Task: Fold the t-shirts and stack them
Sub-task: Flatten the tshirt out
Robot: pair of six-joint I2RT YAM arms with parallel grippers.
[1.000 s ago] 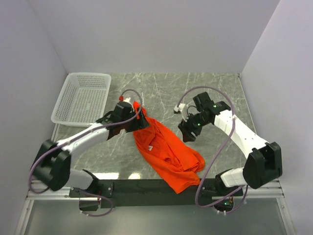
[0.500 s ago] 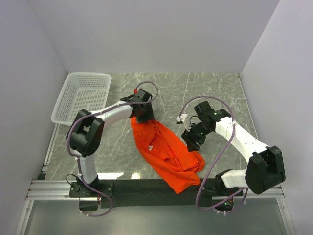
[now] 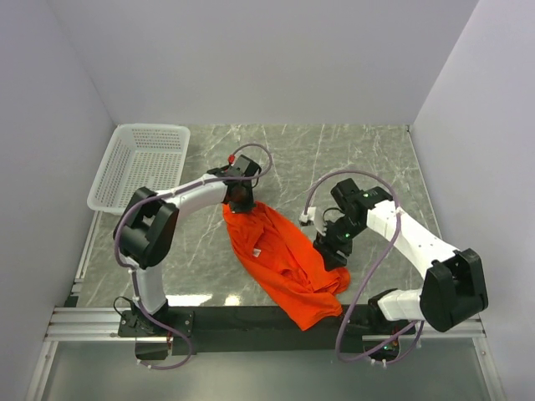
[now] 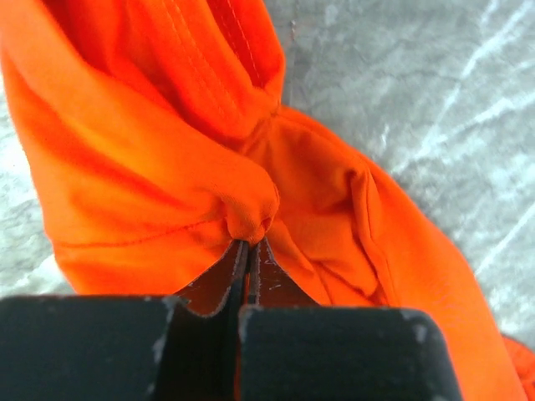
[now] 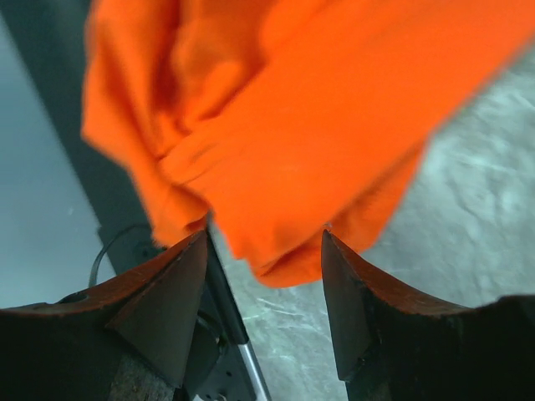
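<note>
One bright orange-red t-shirt (image 3: 288, 259) lies crumpled on the marble table, its lower end draped over the black front rail. A small white label (image 3: 259, 251) shows on it. My left gripper (image 3: 240, 200) is at the shirt's top corner, shut on a pinch of the cloth (image 4: 251, 219). Over the shirt's right edge, my right gripper (image 3: 332, 246) stands open. Orange cloth (image 5: 284, 167) hangs just ahead of its spread fingers (image 5: 171, 288), with nothing gripped between them.
A white mesh basket (image 3: 140, 167) stands at the back left of the table. The black front rail (image 3: 209, 317) runs along the near edge. Walls close in the back and both sides.
My left gripper swung onto the shirt's top corner and shut on the cloth. My right gripper came down and toward the front rail to the shirt's right edge, still open.
</note>
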